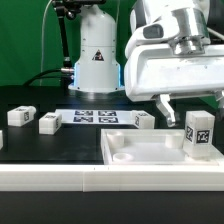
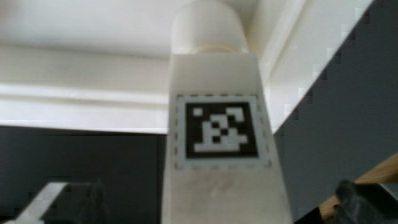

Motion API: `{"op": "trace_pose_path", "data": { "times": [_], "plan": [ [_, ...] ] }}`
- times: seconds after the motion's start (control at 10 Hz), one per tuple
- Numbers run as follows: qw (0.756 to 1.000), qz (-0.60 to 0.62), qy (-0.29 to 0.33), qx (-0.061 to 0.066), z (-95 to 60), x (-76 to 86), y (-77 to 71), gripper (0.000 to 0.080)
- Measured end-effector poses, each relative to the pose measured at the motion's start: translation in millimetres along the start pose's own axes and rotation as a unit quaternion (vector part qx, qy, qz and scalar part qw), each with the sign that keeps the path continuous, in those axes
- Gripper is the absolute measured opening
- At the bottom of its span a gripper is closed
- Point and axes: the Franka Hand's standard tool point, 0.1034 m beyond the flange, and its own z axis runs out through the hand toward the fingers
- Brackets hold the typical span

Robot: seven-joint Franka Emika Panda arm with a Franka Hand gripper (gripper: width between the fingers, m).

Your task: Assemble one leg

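A leg point(image 1: 198, 135), a white post with a black-and-white tag, stands upright in the corner of the white tray-like panel point(image 1: 140, 152) on the exterior view's right. My gripper point(image 1: 195, 110) hangs just above it, open, with one finger on either side and gaps between. In the wrist view the same leg point(image 2: 219, 130) fills the middle, with the panel's rim behind it. The fingers point(image 2: 45, 205) stand apart from the leg's sides. Three more legs lie on the black table: one point(image 1: 19, 116), another point(image 1: 49, 122) and a third point(image 1: 143, 120).
The marker board point(image 1: 95, 117) lies flat on the table behind the loose legs. The robot's white base point(image 1: 97, 55) stands at the back with cables beside it. A white table edge point(image 1: 60, 178) runs along the front.
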Motion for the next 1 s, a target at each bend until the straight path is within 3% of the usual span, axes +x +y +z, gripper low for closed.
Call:
{"op": "trace_pose_path", "data": {
  "times": [0.2, 0.6, 1.0],
  "plan": [
    [1.000, 0.000, -0.011, 0.002, 0.5, -1.6, -1.1, 0.0648],
    [0.989, 0.003, -0.148, 0.032, 10.5, -2.7, -6.5, 0.0648],
    [0.964, 0.014, -0.262, 0.053, 8.4, 4.3, -1.8, 0.0648]
  ]
}}
